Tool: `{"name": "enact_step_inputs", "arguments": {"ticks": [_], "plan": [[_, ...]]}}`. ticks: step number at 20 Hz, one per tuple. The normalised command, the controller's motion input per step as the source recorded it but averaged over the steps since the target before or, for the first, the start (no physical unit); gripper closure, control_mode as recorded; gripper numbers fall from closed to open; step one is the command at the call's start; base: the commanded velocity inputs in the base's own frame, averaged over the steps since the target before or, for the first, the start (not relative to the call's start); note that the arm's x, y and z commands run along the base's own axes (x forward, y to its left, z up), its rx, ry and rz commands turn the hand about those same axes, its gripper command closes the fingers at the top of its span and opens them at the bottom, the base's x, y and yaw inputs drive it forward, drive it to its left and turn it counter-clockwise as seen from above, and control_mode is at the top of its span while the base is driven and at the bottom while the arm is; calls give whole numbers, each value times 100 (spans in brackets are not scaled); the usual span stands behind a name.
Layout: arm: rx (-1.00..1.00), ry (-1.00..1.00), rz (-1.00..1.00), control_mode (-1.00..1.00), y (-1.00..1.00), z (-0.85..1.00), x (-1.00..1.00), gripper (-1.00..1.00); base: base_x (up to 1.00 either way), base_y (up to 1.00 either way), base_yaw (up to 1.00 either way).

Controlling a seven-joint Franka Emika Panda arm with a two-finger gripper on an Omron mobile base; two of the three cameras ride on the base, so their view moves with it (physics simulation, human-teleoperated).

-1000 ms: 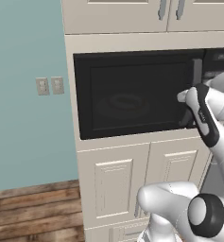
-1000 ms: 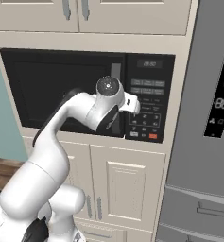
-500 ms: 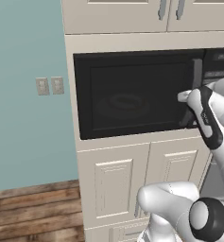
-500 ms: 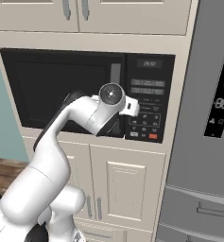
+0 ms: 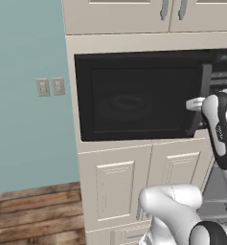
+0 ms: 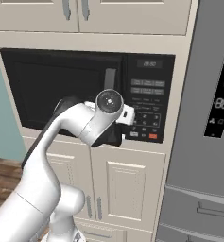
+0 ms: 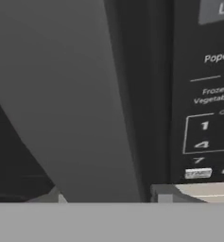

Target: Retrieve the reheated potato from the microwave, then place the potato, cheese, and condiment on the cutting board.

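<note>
The microwave (image 5: 134,98) is built in between pale cabinets, its dark glass door slightly open. Through the glass I make out a faint round plate (image 5: 127,103); the potato is hidden. My gripper (image 5: 195,103) is at the curved black handle (image 5: 204,81) by the keypad panel (image 6: 149,111). In the hand view the handle (image 7: 85,94) runs as a broad dark bar between my fingertips (image 7: 163,193), which sit against both its sides, so the gripper (image 7: 106,194) is shut on it. Cheese, condiment and cutting board are out of view.
White cabinet doors (image 5: 115,189) sit below the microwave and more cabinets (image 6: 85,14) above it. A grey fridge (image 6: 203,118) with a display stands close on the right. To the left are a teal wall with switch plates (image 5: 50,87) and a wood floor (image 5: 33,215).
The jaws have closed in on the microwave handle, and the hand has sunk slightly along it. The door has begun to open.
</note>
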Motion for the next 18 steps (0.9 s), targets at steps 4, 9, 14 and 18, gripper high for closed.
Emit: {"name": "enact_step_inputs", "arguments": {"ticks": [4,9,14,18], "plan": [[3,0,1,-100,29,1,-78,100,0,0,0],[4,2,0,-100,27,11,-73,100,0,0,0],[2,9,0,-100,31,18,-65,100,0,0,0],[2,9,0,-100,32,17,-66,100,0,0,0]]}}
